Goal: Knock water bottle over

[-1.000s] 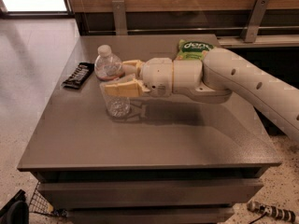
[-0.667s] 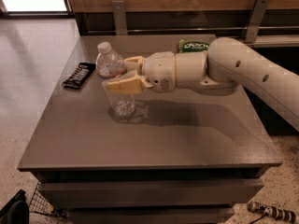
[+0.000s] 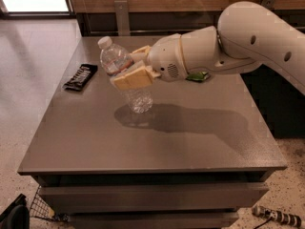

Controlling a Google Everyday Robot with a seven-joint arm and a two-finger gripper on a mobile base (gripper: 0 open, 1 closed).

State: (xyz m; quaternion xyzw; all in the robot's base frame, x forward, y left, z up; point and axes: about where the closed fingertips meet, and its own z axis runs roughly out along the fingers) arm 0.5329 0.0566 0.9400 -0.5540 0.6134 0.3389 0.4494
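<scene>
The water bottle point(image 3: 119, 63) is a clear ribbed bottle with a white cap and a red, white and blue label band. It leans with its cap to the left, and its base sits at or just above the grey table point(image 3: 190, 132). My gripper point(image 3: 126, 68) is shut on the bottle's middle, with one tan finger point(image 3: 134, 79) in front and the other behind it. The white arm reaches in from the right.
A black snack bar point(image 3: 81, 77) lies flat near the table's left edge. A green snack bag point(image 3: 198, 76) shows only as a sliver under the arm. A wooden wall and rail stand behind the table. Floor lies to the left.
The bottle stood upright and now leans, cap to the left and base swung right and away. The gripper and wrist have risen and turned with it.
</scene>
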